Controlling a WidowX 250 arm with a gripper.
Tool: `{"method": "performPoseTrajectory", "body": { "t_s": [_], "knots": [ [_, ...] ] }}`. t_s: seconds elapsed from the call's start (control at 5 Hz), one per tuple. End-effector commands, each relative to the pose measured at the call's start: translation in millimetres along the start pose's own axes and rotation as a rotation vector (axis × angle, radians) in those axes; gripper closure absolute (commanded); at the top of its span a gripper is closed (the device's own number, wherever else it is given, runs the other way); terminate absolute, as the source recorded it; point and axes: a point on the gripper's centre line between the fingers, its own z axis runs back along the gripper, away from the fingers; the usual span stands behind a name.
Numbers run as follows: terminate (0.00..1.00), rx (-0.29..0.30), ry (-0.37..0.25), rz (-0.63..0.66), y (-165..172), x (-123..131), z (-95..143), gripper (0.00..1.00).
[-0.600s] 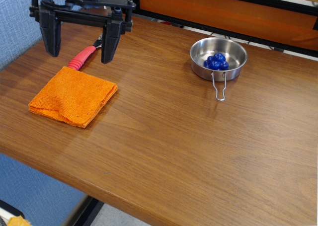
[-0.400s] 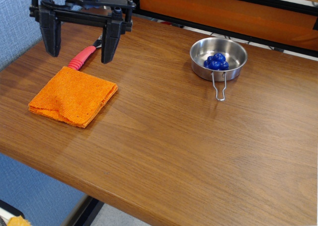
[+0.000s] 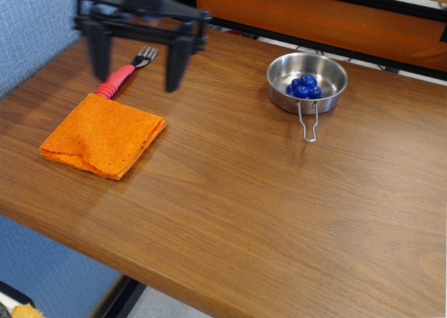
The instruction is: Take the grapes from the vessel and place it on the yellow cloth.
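Observation:
The grapes [image 3: 304, 87], a small cluster of glossy deep-blue balls, lie inside the vessel [image 3: 328, 63], a shiny steel bowl with a wire loop handle pointing toward the front. The yellow cloth [image 3: 103, 134], a folded orange woven square, lies at the left of the wooden table. My gripper [image 3: 137, 66] hangs open and empty above the table's back left, just behind the cloth and well left of the bowl. Its image is motion-blurred.
A red-handled fork [image 3: 124, 73] lies behind the cloth, between my fingers in the image. A blue wall panel stands at the left. An orange-and-black rail runs along the back edge. The table's front edge drops off at the lower left.
My gripper has moved to the right, toward the bowl, still open. The fork's tines now show. The grapes, bowl and cloth have not moved.

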Motion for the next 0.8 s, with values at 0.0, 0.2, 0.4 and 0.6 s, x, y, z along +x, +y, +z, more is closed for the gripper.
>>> {"method": "performPoseTrajectory", "body": {
  "t_s": [0.0, 0.2, 0.4, 0.6],
  "knots": [
    [0.0, -0.114, -0.182, -0.082, -61.7, 50.7, 25.8, 0.0],
    [0.0, -0.181, -0.22, -0.115, -101.8, 73.8, 20.3, 0.0],
    [0.0, -0.211, -0.25, -0.135, -130.8, 87.0, 19.1, 0.0],
    [0.0, -0.206, -0.255, -0.15, -152.7, 96.8, 16.3, 0.0]
  ]
}}
